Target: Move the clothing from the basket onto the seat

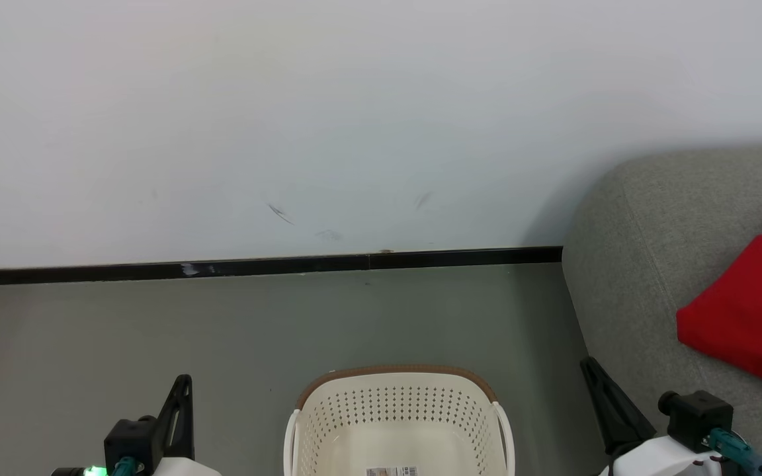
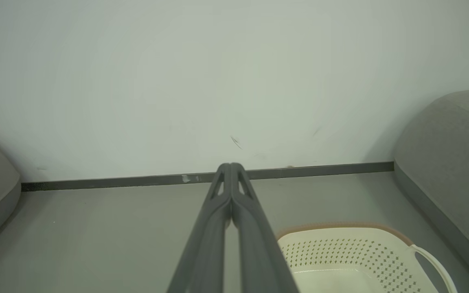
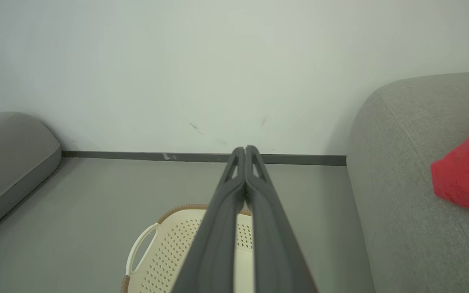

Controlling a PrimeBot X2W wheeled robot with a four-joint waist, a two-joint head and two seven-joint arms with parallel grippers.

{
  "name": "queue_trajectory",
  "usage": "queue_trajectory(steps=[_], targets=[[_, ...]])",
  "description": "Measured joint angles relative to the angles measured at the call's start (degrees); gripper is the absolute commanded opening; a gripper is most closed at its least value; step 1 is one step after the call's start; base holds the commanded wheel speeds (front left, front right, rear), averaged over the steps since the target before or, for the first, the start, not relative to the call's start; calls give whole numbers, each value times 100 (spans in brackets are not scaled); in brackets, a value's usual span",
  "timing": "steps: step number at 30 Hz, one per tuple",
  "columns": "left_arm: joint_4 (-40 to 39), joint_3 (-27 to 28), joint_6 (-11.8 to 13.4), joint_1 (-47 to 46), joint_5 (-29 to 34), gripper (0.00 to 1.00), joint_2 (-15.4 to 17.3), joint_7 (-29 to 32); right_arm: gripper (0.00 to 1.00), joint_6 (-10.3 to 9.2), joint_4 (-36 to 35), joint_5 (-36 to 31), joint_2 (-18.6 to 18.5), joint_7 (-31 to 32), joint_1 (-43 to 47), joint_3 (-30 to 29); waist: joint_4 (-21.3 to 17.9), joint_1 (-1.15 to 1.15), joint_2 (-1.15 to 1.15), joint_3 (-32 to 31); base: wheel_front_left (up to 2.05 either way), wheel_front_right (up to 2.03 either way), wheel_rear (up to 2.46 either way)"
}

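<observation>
Left gripper [image 1: 184, 381] near cream perforated brown-rimmed basket [image 1: 397, 404]

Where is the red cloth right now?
The red cloth lies on the grey seat, at the right edge of the head view, to the right of the white basket standing on the floor.

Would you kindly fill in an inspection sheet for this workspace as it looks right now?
Surface: smooth grey floor, with the basket standing on it.
Job's things: cream-white perforated plastic basket with brown rim, no clothing in its visible part; red cloth garment lying on the large grey fabric seat.
Clutter: nothing seen.
Grippers: left gripper shut, holding nothing; right gripper shut, holding nothing.
Cables: teal plug with cable at the right wrist.
Surroundings: scuffed white wall, black skirting strip, second grey cushion across the floor from the seat.
</observation>
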Motion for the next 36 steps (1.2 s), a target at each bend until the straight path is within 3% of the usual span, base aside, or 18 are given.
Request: queue_trajectory(steps=[9,18,36], targets=[[155,301,-162,-16,-514,0,-25,267,0,0,-105,520,-1,0,78,60,-20,0,0,7,0,0,0],[191,467,-311,-76,-1313,0,-83,506,0,0,-174,1505,-1,62,132,38,-59,4,0,15,0,0,0],[115,826,-680,-76,-2717,0,-180,961,0,0,-94,3290,-71,483,101,-186,-135,91,0,-31,0,0,0]])
